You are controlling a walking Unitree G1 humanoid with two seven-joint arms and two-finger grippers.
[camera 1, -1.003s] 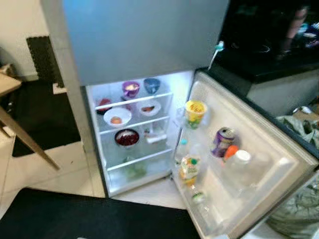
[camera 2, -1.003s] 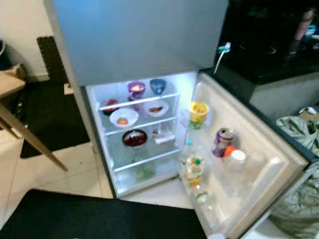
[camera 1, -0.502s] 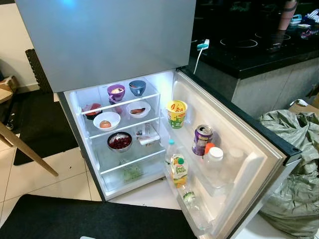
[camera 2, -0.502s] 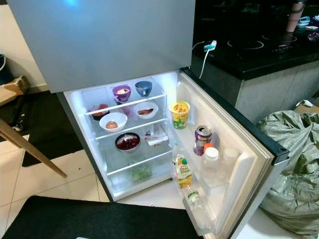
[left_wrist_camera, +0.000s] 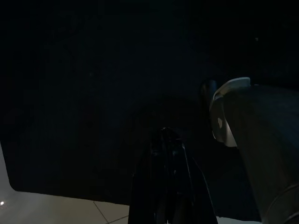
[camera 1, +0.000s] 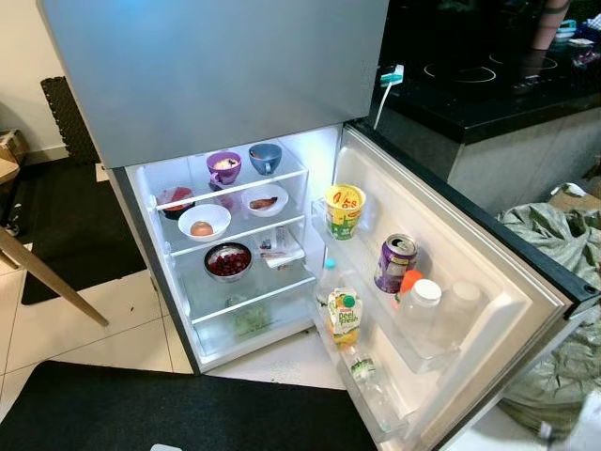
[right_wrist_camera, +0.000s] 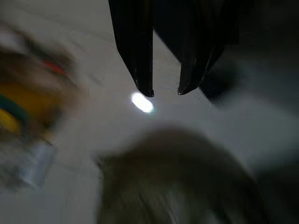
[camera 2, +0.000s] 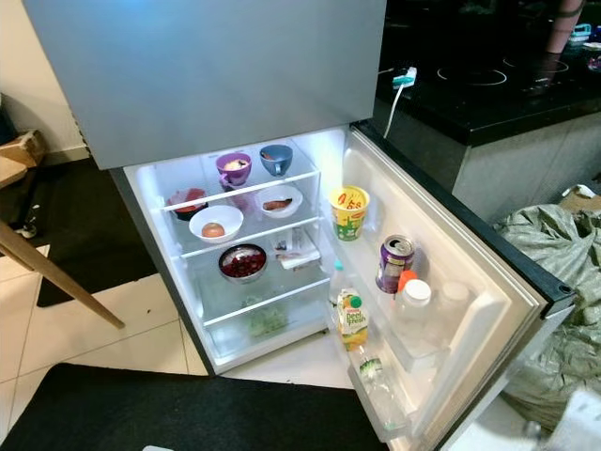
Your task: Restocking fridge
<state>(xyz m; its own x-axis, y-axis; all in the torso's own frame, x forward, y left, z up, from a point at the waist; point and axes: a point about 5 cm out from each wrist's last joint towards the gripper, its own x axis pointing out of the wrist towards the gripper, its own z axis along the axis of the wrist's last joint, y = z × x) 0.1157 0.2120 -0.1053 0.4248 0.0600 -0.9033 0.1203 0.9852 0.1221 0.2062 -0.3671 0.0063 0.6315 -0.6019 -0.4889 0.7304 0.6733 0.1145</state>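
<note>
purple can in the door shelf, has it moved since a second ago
No. The purple can sits beside the white-capped bottle on the fridge door, as before; the camera shifted.

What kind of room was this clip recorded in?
Most likely a home kitchen. An open fridge holds bowls of food on its shelves and a purple can in the door. Beside it runs a black countertop with an induction hob, and the floor is tiled.

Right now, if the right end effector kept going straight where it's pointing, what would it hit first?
Most likely the pale floor. The right end effector points down at it with nothing between, fingers slightly apart. The view is blurred, so depth is uncertain.
</note>
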